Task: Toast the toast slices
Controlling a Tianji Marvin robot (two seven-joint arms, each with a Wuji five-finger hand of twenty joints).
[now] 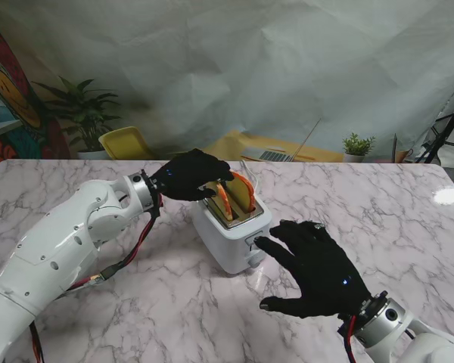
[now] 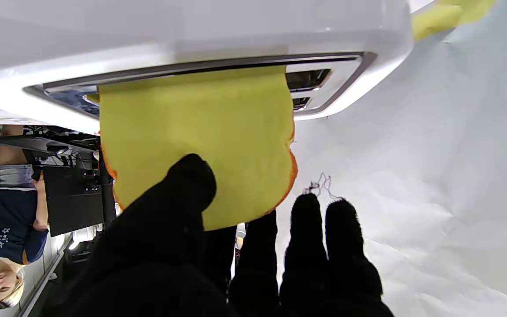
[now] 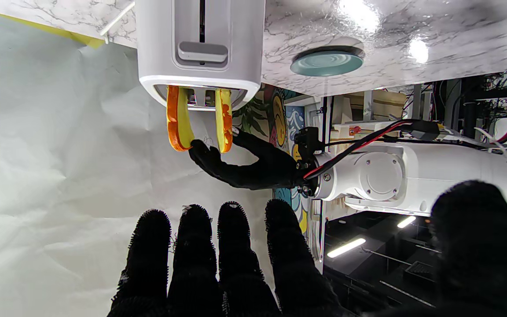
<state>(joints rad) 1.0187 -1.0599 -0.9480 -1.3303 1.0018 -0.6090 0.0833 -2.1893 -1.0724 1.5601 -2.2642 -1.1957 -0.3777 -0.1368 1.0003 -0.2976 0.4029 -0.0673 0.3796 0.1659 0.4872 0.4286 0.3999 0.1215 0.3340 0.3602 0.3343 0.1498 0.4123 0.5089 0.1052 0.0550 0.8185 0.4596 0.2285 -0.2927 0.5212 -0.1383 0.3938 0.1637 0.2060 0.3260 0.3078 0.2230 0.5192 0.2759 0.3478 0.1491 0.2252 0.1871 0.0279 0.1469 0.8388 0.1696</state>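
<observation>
Toast slices (image 1: 234, 198) stand in white toaster (image 1: 233, 233); left hand (image 1: 191, 175) fingers open around the nearer slice; right hand (image 1: 318, 271) fingers spread wide, empty, beside the toaster.

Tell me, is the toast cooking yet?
Not yet. Both slices already stand in the toaster slots, sticking up high. The left hand is open around one slice. The right hand hovers open by the lever, which looks unpressed. Left: push the slices down.

surface: marble table (image 1: 378, 204) | on it: white toaster (image 1: 231, 242); teal disc (image 3: 326, 63)
</observation>
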